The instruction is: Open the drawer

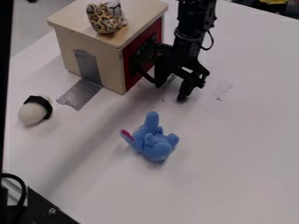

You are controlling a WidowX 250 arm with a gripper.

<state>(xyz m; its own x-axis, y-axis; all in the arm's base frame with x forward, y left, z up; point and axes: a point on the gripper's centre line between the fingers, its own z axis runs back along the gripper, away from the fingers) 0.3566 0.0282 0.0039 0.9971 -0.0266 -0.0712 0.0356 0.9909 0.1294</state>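
Jaws apart, right beside the red drawer front!

And here we are at the pale wooden box (90, 41), its red drawer front (151, 33) facing the black two-finger gripper (170, 91). The jaws stand apart, pointing down, a stretch of white tabletop (234, 144) showing between their tips! In the camera view the drawer front lies just to the left of both jaws, not between them, and the nearer one is right up close to it. Black parts cut across the middle of that red face, so whether anything touches it, I cannot tell. The red face looks about in line with the box's side.

Up top, a leopard-spotted plush toy (105, 19) sits on the box. Down the box's pale side runs a strip of silver-grey tape (80, 93), carrying on over the tabletop. Out to the left, there's a small rounded toy in cream and black (32, 113), well apart from the box. And front and centre, a blue plush toy with a pink ear (156, 146), lying nearer the camera than the gripper!
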